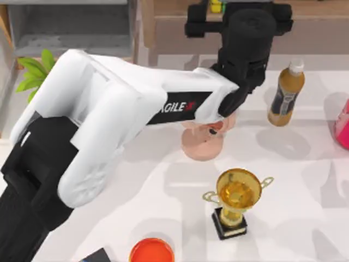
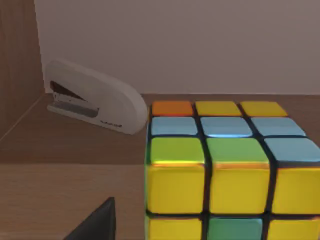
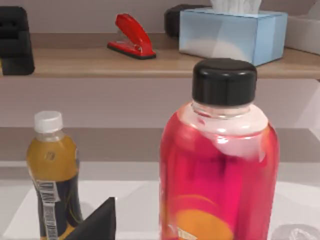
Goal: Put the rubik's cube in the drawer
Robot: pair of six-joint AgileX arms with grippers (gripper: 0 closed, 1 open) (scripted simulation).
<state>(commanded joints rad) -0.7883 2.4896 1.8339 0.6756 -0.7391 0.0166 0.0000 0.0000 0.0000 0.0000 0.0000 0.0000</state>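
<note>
Reaching from the left of the top view, the left arm (image 1: pixel 109 109) stretched to the wooden shelf (image 1: pixel 174 11) at the far edge, its gripper (image 1: pixel 237 24) beside a small yellow-green piece of the cube (image 1: pixel 216 6); "AGILE" was readable on the arm. The grey drawer (image 1: pixel 71 24) stood open at the far left, without the cube inside. From the left wrist, the cube (image 2: pixel 225 170) sat on the shelf near a white stapler (image 2: pixel 95 102), not yet lifted; whether the fingers were open I cannot tell. From the right wrist, a red bottle (image 3: pixel 220 160) and a yellow bottle (image 3: pixel 52 175) stood close; its label was unreadable.
</note>
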